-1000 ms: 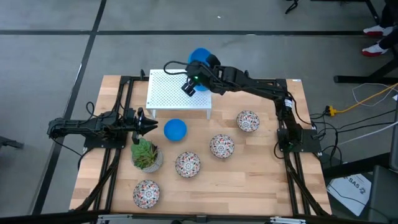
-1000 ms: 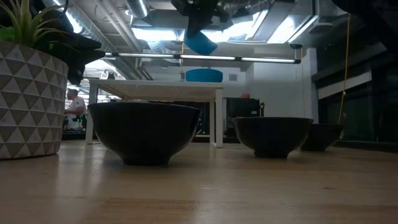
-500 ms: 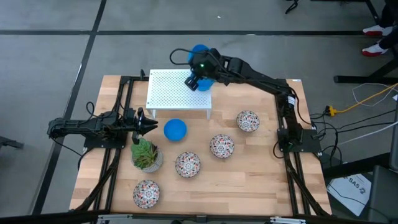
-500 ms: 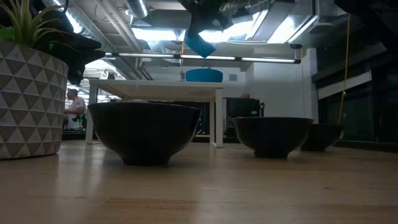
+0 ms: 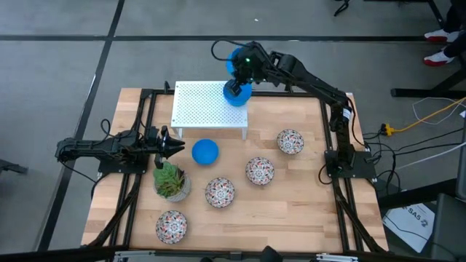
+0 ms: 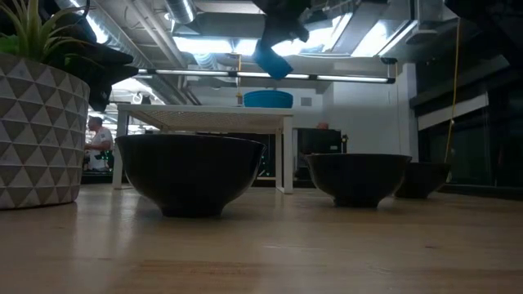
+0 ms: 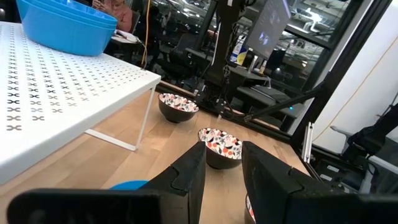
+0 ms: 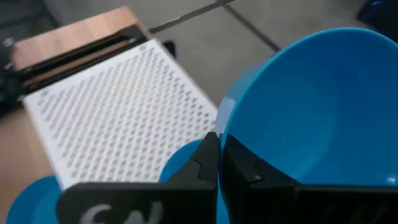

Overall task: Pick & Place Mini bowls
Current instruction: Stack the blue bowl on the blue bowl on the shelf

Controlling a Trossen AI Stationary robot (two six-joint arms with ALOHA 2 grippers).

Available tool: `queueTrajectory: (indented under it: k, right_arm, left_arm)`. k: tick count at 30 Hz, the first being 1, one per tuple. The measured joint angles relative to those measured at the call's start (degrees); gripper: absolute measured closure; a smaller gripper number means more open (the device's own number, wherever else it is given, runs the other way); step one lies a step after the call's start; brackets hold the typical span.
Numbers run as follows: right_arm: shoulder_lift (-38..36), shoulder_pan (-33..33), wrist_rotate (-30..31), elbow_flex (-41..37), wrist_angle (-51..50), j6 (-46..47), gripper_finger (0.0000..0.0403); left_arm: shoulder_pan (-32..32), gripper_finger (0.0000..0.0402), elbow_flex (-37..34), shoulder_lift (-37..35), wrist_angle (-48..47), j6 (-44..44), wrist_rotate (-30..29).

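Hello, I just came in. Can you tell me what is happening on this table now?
The right claw is shut on the rim of a plain bright blue mini bowl, held in the air over the far right corner of the white perforated metal shelf, where another blue bowl already sits. The left claw waits open near a third blue bowl. Four white speckled bowls and a potted succulent stand on the wooden table.

Pale planked wooden table (image 5: 306, 211), matt; white perforated metal shelf (image 5: 207, 109), matt; smooth bright blue plastic-looking bowl (image 5: 205, 151); glossy speckled white bowl (image 5: 260, 171).
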Motion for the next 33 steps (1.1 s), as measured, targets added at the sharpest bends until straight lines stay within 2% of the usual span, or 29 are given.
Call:
queueTrajectory:
  k: [4, 11, 22, 33]
  right_arm:
    - [0.01, -0.08, -5.53, 0.0, -4.07, -1.19, 0.0398]
    - [0.04, 0.32, -10.07, 0.0, -10.18, -4.9, 0.0398]
    - [0.17, 2.11, -10.15, -1.1, -10.0, -14.47, 0.0387]
    - [0.28, 2.11, -9.97, -6.31, -11.06, -15.99, 0.0383]
  left_arm:
    - [0.01, 0.0302, 0.0, 0.0, 0.01, 0.0, 0.0]
    - [0.01, 0.0302, 0.0, 0.0, 0.0, -0.02, 0.0]
    - [0.01, 0.0302, 0.0, 0.0, 0.0, 0.0, 0.02]
    - [0.01, 0.0302, 0.0, 0.0, 0.0, 0.02, 0.02]
